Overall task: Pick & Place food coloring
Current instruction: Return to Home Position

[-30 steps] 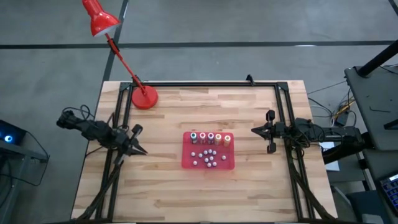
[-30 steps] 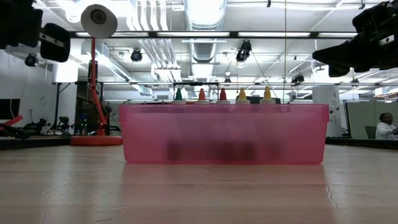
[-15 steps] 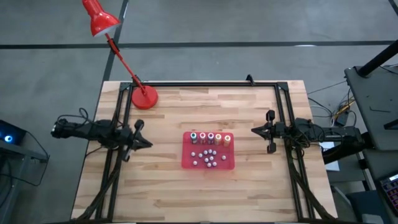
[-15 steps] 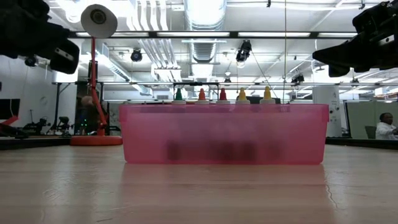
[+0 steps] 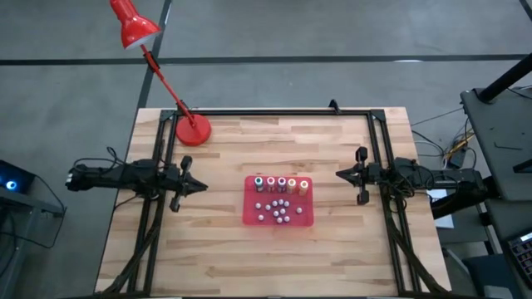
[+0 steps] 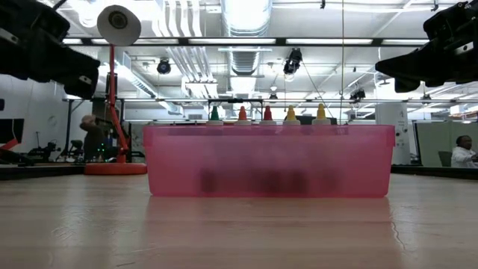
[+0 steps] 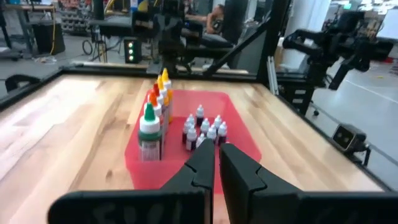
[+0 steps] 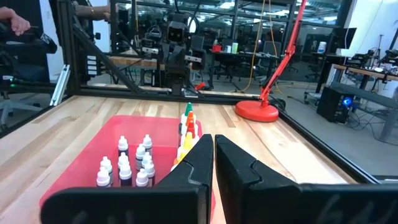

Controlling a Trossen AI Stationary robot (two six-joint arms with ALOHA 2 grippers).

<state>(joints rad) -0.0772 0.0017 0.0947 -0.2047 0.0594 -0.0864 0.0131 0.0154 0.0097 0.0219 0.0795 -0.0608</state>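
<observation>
The food coloring [image 5: 281,183] is a row of small upright bottles with green, red, pink, orange and yellow caps. They stand on their bases along the far side of a shallow pink-red tray [image 5: 249,218] at mid-table, and show in the left wrist view as the food coloring [image 7: 154,115] and in the right wrist view as the food coloring [image 8: 188,128]. My left gripper [image 5: 204,187] hovers left of the tray, shut, pointing level at it. My right gripper [image 5: 337,174] hovers right of the tray, also shut and pointing at it. Both hold nothing.
Several smaller white-capped dark vials [image 5: 279,211] stand in the tray's near half. A red desk lamp's base [image 5: 193,130] sits at the far left of the table. Black frame rails [image 5: 266,112] run along the far and side edges. Bare wood lies on the near side.
My left gripper has swung toward the table's far edge and turned from pointing slantwise toward the near side to pointing straight at the tray. It stays shut. The tray and the bottles have not moved.
</observation>
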